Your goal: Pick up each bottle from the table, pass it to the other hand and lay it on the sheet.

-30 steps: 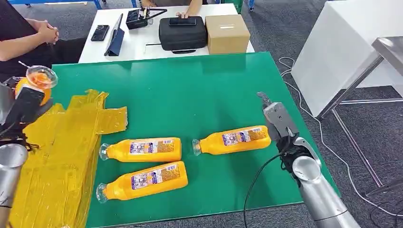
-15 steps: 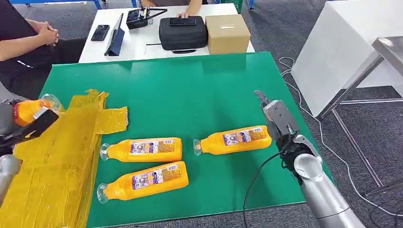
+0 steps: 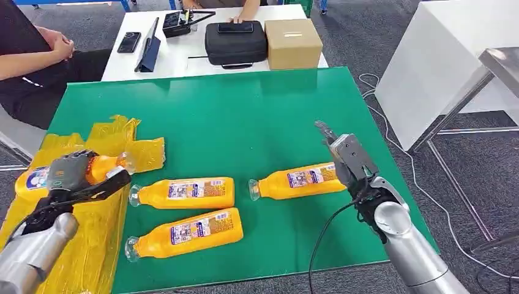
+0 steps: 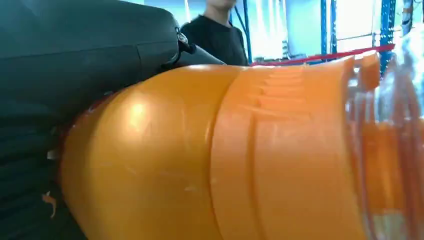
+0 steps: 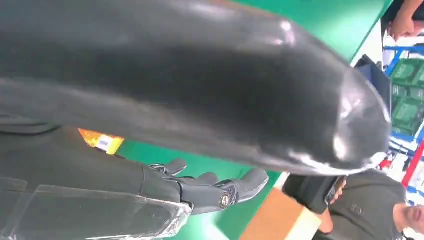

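Orange juice fills the bottle [image 3: 37,176] held in the left hand [image 3: 72,174], whose fingers are wrapped round its body, and it is carried low and nearly flat over the yellow sheet [image 3: 79,245] at the left edge of the green surface [image 3: 245,116]; whether it already touches the sheet cannot be told. The laying-down step is judged to be in hand. For the next move, the bottle would have to be set fully onto the sheet and the fingers loosened without rolling it. Three more bottles lie on the surface: two side by side [image 3: 182,193] [image 3: 183,234] just beside the sheet, and a third [image 3: 300,180] close by the right hand [image 3: 343,156], whose fingers are spread and hold nothing.
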